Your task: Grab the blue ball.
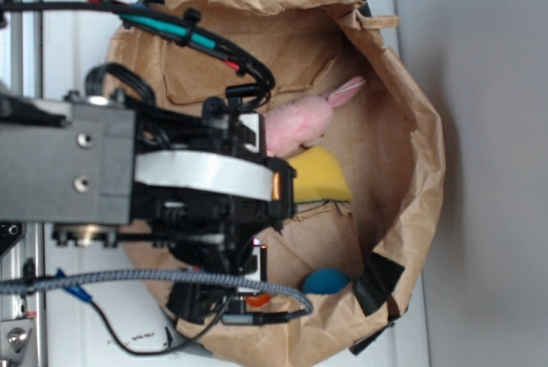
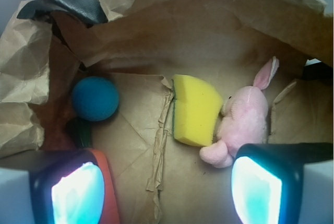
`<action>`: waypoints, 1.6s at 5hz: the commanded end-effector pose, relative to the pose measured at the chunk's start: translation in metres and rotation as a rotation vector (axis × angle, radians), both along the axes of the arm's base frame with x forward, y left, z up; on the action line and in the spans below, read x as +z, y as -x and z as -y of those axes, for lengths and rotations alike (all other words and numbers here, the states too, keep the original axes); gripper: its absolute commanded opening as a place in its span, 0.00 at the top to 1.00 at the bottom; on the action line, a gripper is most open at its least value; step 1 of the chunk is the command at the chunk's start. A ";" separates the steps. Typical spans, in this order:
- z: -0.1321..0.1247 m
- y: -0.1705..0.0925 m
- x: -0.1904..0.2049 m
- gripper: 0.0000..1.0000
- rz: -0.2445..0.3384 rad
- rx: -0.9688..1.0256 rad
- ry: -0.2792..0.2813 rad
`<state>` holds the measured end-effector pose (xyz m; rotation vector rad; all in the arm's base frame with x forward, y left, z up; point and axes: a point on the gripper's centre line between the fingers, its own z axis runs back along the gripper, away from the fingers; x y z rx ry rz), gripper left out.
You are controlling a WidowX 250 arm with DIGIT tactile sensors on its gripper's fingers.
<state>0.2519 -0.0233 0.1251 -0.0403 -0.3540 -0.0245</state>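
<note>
Blue ball (image 2: 95,98) lying on the floor of a crumpled brown paper bag (image 2: 172,31), close against the bag's wall, just beyond the green leafy end of an orange toy carrot (image 2: 102,182); in the exterior view, blue ball (image 1: 325,281) near the lower rim of the bag. Gripper (image 2: 167,187) released, fingers (image 2: 255,190) spread wide, nothing between them, hovering above the bag floor and centred nearer the yellow sponge wedge (image 2: 195,110) than the ball. Pink plush rabbit (image 2: 242,122) touching the sponge's far side. To grasp well: shift toward the ball first, then descend; align so one finger slips between ball and bag wall; avoid catching the carrot or snagging loose paper folds; close slowly, since a round ball probably rolls away under a glancing touch
</note>
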 end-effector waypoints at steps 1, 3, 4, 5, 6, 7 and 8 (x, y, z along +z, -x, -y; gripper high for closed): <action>-0.004 -0.004 0.008 0.00 0.030 0.009 0.000; -0.004 -0.004 0.008 0.00 0.030 0.009 0.000; -0.014 0.004 0.002 0.00 0.026 -0.025 -0.006; -0.024 0.003 -0.009 0.00 0.033 -0.050 -0.007; -0.037 -0.047 -0.015 0.00 0.028 -0.045 0.021; -0.035 -0.070 -0.002 0.00 0.011 -0.016 0.082; -0.024 -0.078 -0.011 0.00 -0.027 -0.039 0.082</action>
